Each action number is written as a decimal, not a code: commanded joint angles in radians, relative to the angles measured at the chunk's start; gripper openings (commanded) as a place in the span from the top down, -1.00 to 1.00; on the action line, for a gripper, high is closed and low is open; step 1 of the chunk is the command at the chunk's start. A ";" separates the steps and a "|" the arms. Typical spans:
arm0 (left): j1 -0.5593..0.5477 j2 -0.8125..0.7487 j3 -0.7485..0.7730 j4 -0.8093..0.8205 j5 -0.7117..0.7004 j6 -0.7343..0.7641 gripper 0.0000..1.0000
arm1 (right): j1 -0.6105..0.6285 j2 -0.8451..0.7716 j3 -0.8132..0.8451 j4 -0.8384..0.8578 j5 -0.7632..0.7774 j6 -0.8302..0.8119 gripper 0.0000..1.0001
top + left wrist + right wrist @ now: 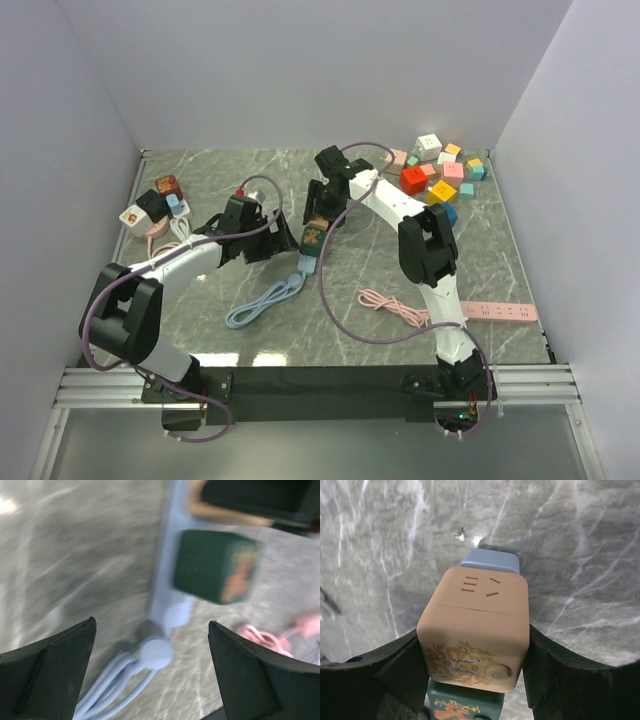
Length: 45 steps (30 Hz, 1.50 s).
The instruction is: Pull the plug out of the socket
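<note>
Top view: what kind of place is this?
Probably a robot testing booth: white walls fence a marble-look table, a left arm and right arm are bolted on, beside piled plug cubes.

Mid-table a power strip (303, 265) lies front to back with two cube plugs on it. The far plug (475, 630) sits between the right gripper (318, 212) fingers, touching both, with the near plug (313, 238) just before it. The left gripper (152, 621) hangs spread at the strip's left. The strip's coiled cable (262, 303) lies front-left. A plug heap (440, 172) sits back right, and a second strip (497, 312) front right.
</note>
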<state>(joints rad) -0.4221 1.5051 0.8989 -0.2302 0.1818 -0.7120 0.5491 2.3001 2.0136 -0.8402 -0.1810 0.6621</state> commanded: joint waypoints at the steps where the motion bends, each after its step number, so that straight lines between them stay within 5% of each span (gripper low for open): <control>1: 0.000 0.000 0.038 0.222 0.168 0.068 -0.99 | -0.006 -0.013 0.003 0.003 -0.101 -0.119 1.00; 4: 0.002 0.032 0.037 0.336 0.330 0.056 -0.45 | -0.008 -0.002 0.019 -0.010 -0.127 -0.140 1.00; 5: 0.002 0.059 0.035 0.403 0.379 0.043 0.05 | -0.011 -0.004 0.016 -0.007 -0.132 -0.142 1.00; 8: 0.002 0.124 0.044 0.507 0.505 -0.004 0.75 | -0.014 -0.008 0.017 -0.005 -0.146 -0.147 1.00; 10: 0.002 0.159 0.035 0.578 0.583 -0.055 0.99 | -0.015 -0.008 0.020 -0.010 -0.149 -0.156 1.00; 15: 0.002 0.266 0.002 0.825 0.639 -0.199 0.99 | -0.020 -0.021 -0.010 0.009 -0.172 -0.159 1.00; 25: 0.028 0.429 -0.011 0.495 0.389 -0.071 0.99 | -0.020 -0.031 0.120 -0.095 -0.091 -0.095 1.00; 45: 0.019 0.708 -0.026 0.508 0.335 -0.063 0.99 | 0.032 -0.031 0.353 -0.273 0.100 0.004 1.00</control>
<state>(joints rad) -0.4061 2.0037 0.9524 0.7025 0.7795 -0.9409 0.5602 2.3325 2.3234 -1.0969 -0.0734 0.6426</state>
